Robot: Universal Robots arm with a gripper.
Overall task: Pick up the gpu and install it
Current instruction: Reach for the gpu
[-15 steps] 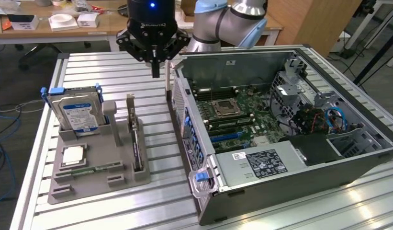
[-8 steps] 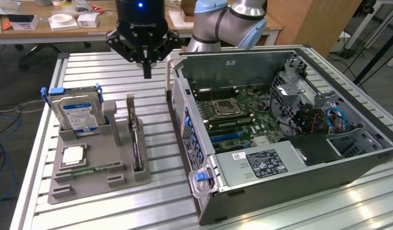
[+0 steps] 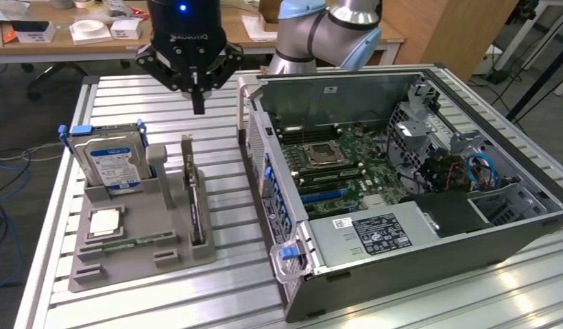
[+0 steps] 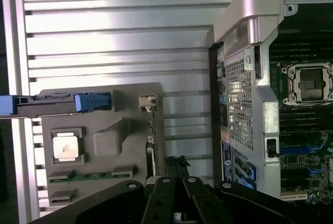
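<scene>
Gpu (image 3: 190, 188) is standing on edge in the grey holder (image 3: 125, 264), untouched — you are hovering the gripper (image 3: 198, 106) above the holder's far end, jaws pinched shut on nothing — so the pickup is barely starting, likely calling for opened jaws aligned over the card's edge.

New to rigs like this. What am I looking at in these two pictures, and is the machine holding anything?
One picture comes from a camera off the arm, the other from a camera on its wrist, looking down. The grey-and-blue robot arm carries a black gripper, shut and empty, above a slatted metal table. There a grey plastic holder keeps the gpu, a thin dark card on edge, beside a silver hard drive with a blue-white label. An open computer case lies to the exterior view's right.
</scene>
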